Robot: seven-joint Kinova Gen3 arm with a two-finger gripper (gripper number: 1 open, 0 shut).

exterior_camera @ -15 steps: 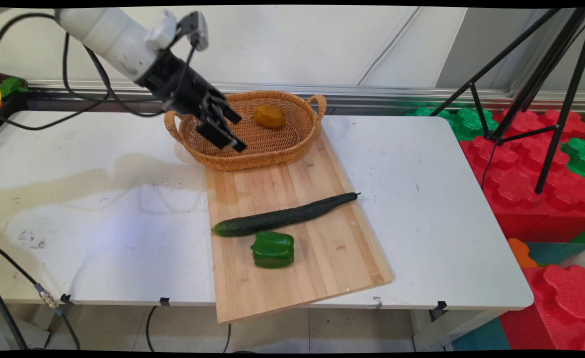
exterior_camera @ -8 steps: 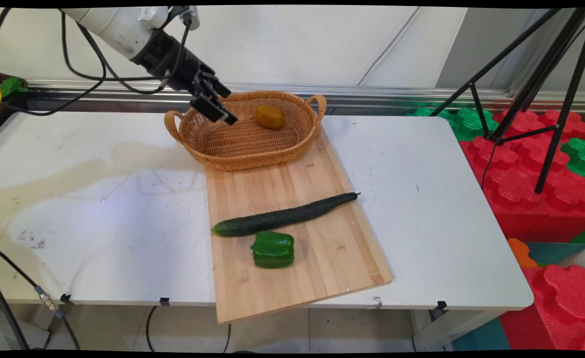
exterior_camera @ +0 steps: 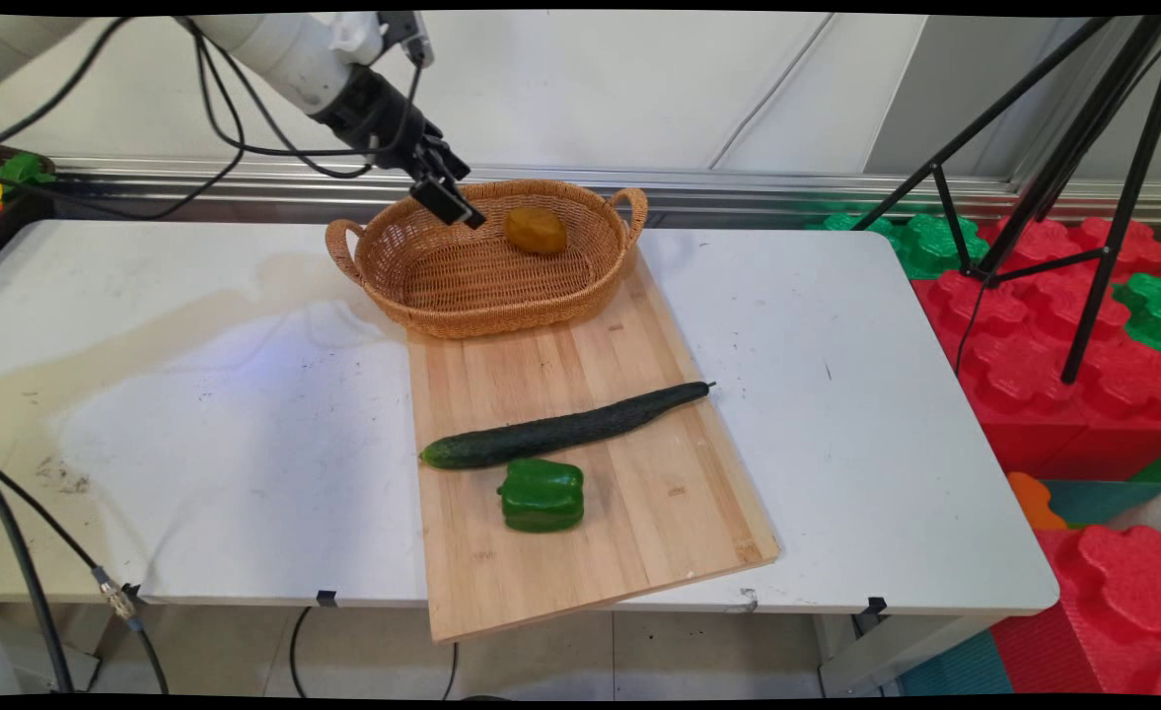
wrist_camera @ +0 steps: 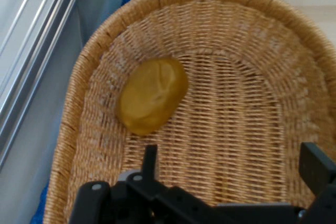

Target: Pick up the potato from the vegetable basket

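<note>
White table is carrying a wooden cutting board, with a wicker basket sitting at its far end. Hand is hovering over the basket's rim, spread wide, gripping nothing. Potato: yellow-brown, smooth, lumpy, lying in the basket just ahead of the fingertips. Cucumber and green pepper are lying well away from the hand. Risk: descending askew, a finger could be snagging the weave.

Bright, even light is filling the scene, and soft, faint shadows are lying on the white table under the oval woven wicker basket. A pale sheen is spreading across the table's left half. The hand view is looking slightly soft, the black two-finger gripper blurring at its bottom edge.
</note>
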